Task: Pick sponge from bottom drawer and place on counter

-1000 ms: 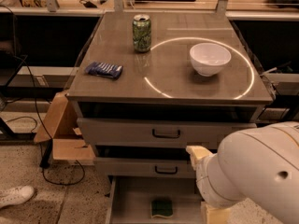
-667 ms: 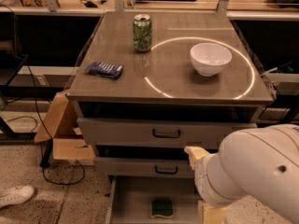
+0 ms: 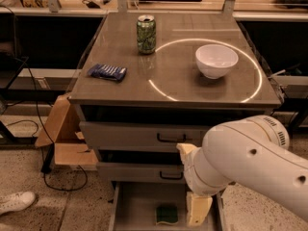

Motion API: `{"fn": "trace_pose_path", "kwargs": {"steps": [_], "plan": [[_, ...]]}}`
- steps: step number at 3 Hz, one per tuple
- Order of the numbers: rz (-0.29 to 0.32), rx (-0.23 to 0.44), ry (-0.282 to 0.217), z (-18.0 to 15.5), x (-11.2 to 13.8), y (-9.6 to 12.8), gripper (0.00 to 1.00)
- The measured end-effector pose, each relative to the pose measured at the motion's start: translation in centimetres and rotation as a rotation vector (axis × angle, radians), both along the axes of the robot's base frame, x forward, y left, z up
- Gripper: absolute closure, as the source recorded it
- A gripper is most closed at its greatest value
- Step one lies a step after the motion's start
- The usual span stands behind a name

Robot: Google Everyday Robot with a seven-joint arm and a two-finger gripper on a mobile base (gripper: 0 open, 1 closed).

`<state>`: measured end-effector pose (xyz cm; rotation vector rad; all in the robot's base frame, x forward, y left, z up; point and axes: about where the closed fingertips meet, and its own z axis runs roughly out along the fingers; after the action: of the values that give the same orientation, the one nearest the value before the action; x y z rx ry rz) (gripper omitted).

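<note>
The sponge (image 3: pixel 167 214), dark green on top, lies flat on the grey floor of the open bottom drawer (image 3: pixel 134 203), near its front middle. My white arm fills the lower right. The gripper (image 3: pixel 198 209) shows as a cream-coloured end under the arm, hanging over the drawer just right of the sponge and apart from it. Another cream finger of the gripper shows at the arm's upper left, by the drawer handles. The counter (image 3: pixel 178 76), grey-brown and glossy with a thin white circle line, is above the three drawers.
On the counter stand a green can (image 3: pixel 146 34), a white bowl (image 3: pixel 216 60) inside the circle, and a blue crinkly packet (image 3: pixel 107 72) at the left. The two upper drawers (image 3: pixel 139 136) are closed. A cardboard box (image 3: pixel 62 138) and cables sit left of the cabinet.
My arm and the gripper end have shifted a little to the left, closer to the sponge. The sponge and the counter objects have not moved.
</note>
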<state>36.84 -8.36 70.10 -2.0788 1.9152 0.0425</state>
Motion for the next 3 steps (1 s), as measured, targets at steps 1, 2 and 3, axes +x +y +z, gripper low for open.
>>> {"fn": "trace_pose_path", "kwargs": {"steps": [1, 2, 3], "plan": [[0.0, 0.003, -0.001, -0.3, 0.7, 0.5, 0.0], [0.01, -0.03, 0.009, -2.9, -0.4, 0.8, 0.0], [0.013, -0.086, 0.018, -6.3, -0.9, 0.7, 0.0]]}}
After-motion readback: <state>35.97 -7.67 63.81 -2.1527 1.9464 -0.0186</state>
